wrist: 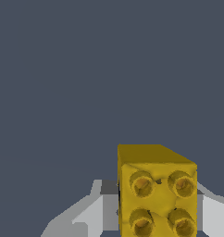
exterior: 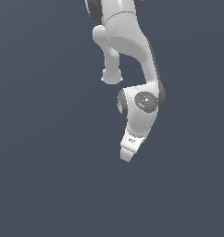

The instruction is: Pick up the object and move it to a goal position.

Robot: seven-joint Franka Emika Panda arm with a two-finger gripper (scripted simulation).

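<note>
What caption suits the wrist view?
Wrist view: yellow studded block sits between the pincer fingers, against a plain dark background.

The place was a bare simulated scene, not a real room. A flat, uniform slate-grey backdrop [exterior: 40, 139] surrounded the smoothly rendered white arm [exterior: 132, 46] everywhere.

Plain dark grey-blue surface [exterior: 40, 185] fills both views; nothing seen resting on it.

Plain dark blue-grey surface [exterior: 44, 176] (perhaps a floor or backdrop), featureless throughout.
</note>
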